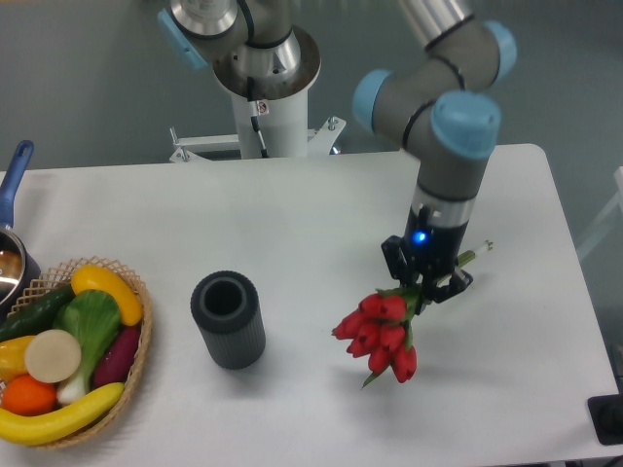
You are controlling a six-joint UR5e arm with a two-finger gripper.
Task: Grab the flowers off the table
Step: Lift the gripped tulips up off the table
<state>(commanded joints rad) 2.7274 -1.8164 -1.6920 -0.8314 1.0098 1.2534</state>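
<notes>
Because the flowers hang by their stems from the gripper, you can see the red buds drooping just over the table, apparently lifted clear. Its fingers pinch the stems near the leaves, so the heavy heads tilt downward. Your dark cylinder and fruit basket sit well apart, left.

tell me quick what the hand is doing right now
Hand: closed on the flowers, holding them by the stems.

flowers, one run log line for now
phase: lift | pincer: shut on flowers | flowers: off table, hanging buds down
</notes>
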